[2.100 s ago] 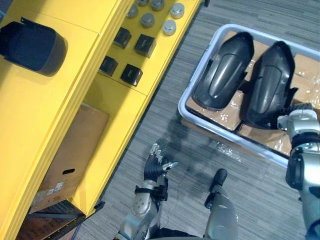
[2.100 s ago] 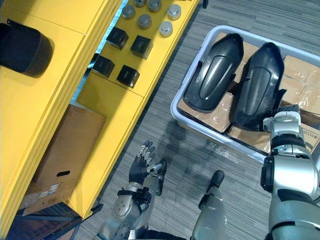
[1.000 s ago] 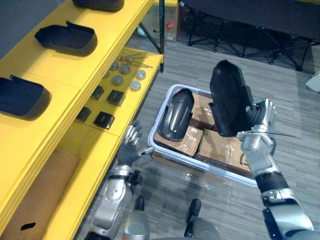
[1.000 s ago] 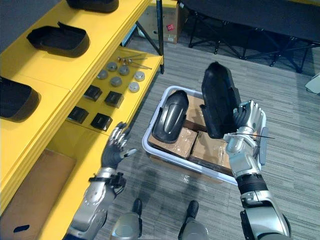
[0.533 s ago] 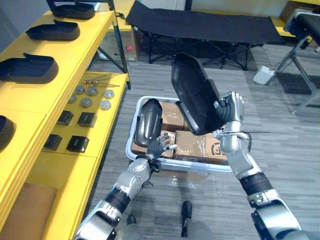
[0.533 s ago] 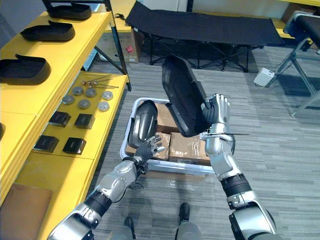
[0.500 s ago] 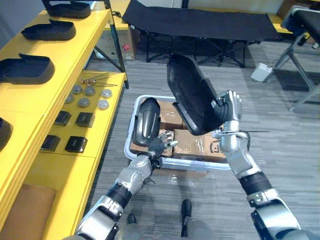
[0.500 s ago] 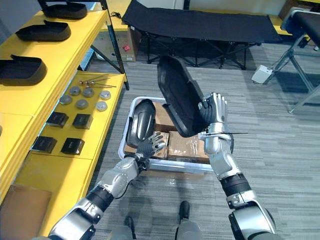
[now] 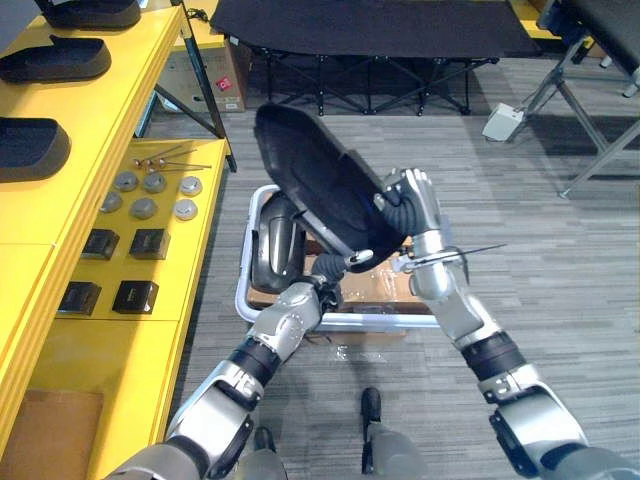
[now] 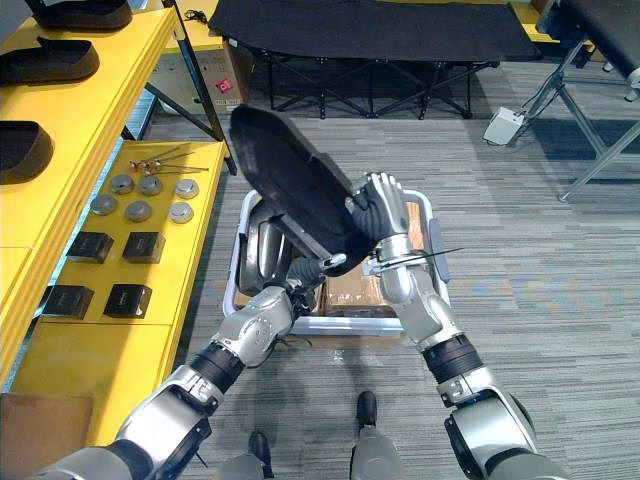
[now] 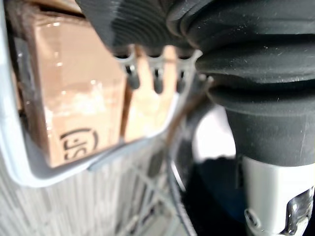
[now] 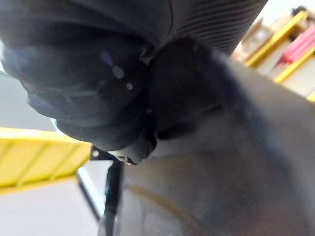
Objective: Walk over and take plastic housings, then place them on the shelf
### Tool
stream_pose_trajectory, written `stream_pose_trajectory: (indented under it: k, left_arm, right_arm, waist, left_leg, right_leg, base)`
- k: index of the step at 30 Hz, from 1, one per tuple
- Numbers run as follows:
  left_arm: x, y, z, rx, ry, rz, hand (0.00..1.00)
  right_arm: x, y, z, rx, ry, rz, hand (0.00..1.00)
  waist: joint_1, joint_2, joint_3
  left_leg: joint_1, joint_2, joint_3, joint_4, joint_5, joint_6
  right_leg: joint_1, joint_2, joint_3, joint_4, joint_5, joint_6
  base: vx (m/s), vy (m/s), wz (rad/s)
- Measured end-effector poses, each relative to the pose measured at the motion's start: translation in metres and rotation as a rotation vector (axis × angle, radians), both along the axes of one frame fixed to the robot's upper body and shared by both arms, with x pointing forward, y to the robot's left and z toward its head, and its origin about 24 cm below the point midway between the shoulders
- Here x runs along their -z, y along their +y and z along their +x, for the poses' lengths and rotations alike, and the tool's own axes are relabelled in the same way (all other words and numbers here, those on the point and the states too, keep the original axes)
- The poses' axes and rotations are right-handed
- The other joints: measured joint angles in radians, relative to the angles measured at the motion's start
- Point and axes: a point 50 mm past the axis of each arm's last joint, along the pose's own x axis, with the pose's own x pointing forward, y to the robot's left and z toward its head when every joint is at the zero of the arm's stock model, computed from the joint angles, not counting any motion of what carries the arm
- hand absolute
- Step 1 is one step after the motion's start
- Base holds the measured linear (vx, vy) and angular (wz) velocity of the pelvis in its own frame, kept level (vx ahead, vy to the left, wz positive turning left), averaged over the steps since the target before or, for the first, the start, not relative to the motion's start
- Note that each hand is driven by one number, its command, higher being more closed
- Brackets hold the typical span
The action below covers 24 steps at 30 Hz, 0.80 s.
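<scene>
Black plastic housing (image 9: 320, 190) hung tilted above the white bin (image 9: 243, 275), the right hand (image 9: 408, 205) curled around its lower end. The left hand (image 9: 330, 268) reached beneath that end, fingers loosely straight. A second housing (image 9: 272, 245) lay in the bin.

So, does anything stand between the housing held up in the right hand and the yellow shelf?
The left arm and the second housing do, lower down: the housing, in the right hand, is held above the bin, with bare floor toward the yellow shelf. Its top level holds other housings.
</scene>
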Motion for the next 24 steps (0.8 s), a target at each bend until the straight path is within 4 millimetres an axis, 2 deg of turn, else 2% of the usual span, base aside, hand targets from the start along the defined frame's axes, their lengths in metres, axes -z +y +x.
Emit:
stream_pose_trajectory:
  k: [4, 6, 7, 11, 15, 19, 24]
  left_arm:
    - [0.0, 0.002, 0.001, -0.043, -0.008, -0.015, 0.0]
    - [-0.006, 0.002, 0.003, -0.09, -0.02, -0.11, 0.0]
    - [-0.007, 0.002, 0.003, -0.106, -0.02, -0.138, 1.0]
    - [-0.016, 0.003, 0.006, -0.197, -0.037, -0.295, 1.0]
    - [-0.027, 0.012, 0.01, -0.309, -0.081, -0.474, 1.0]
    - [-0.027, 0.016, 0.01, -0.356, -0.07, -0.574, 1.0]
    - [-0.022, 0.02, 0.006, -0.372, -0.068, -0.645, 1.0]
  right_arm:
    - [0.001, 0.006, -0.001, -0.027, 0.009, 0.005, 1.0]
    - [0.001, 0.007, -0.003, -0.036, 0.012, 0.035, 1.0]
    - [0.002, 0.007, -0.004, -0.036, 0.015, 0.047, 1.0]
    - [0.005, 0.004, -0.006, -0.017, 0.012, 0.088, 1.0]
    - [0.017, 0.001, -0.01, 0.002, 0.046, 0.149, 1.0]
    - [0.019, 0.002, -0.015, -0.011, 0.045, 0.166, 1.0]
    - [0.019, 0.011, -0.023, -0.045, 0.026, 0.192, 1.0]
  waist:
    - [0.0, 0.001, 0.0]
    - [0.0, 0.001, 0.0]
    - [0.0, 0.001, 0.0]
    - [-0.001, 0.001, 0.001]
    - [0.0, 0.0, 0.001]
    - [0.0, -0.002, 0.002]
    - [0.0, -0.016, 0.01]
  left_leg:
    - [0.0, -0.002, 0.0, 0.001, 0.0, 0.0]
    - [0.001, -0.002, 0.0, 0.001, 0.0, 0.0]
    - [0.002, -0.002, 0.0, 0.001, 0.0, 0.0]
    - [0.008, -0.002, 0.001, -0.001, 0.0, 0.0]
    - [0.015, 0.001, -0.001, -0.002, 0.0, 0.0]
    - [0.016, 0.002, -0.001, -0.002, 0.0, 0.0]
    - [0.02, 0.004, -0.001, -0.003, 0.0, 0.0]
  right_leg:
    - [0.0, -0.002, 0.001, 0.0, 0.002, -0.001]
    - [0.001, -0.002, 0.001, 0.0, 0.002, -0.001]
    - [0.001, -0.002, 0.001, 0.0, 0.002, -0.001]
    - [0.006, -0.002, 0.001, 0.0, 0.002, -0.001]
    - [0.015, -0.003, 0.0, -0.001, 0.001, -0.002]
    - [0.017, -0.005, -0.001, -0.001, 0.001, -0.002]
    - [0.02, -0.008, -0.001, -0.001, 0.001, -0.002]
  base:
    - [-0.04, 0.005, -0.01]
    - [-0.02, 0.002, 0.0]
    - [0.0, 0.0, 0.0]
    - [0.0, 0.0, 0.0]
    - [0.0, 0.0, 0.0]
    - [0.0, 0.0, 0.0]
    - [0.0, 0.0, 0.0]
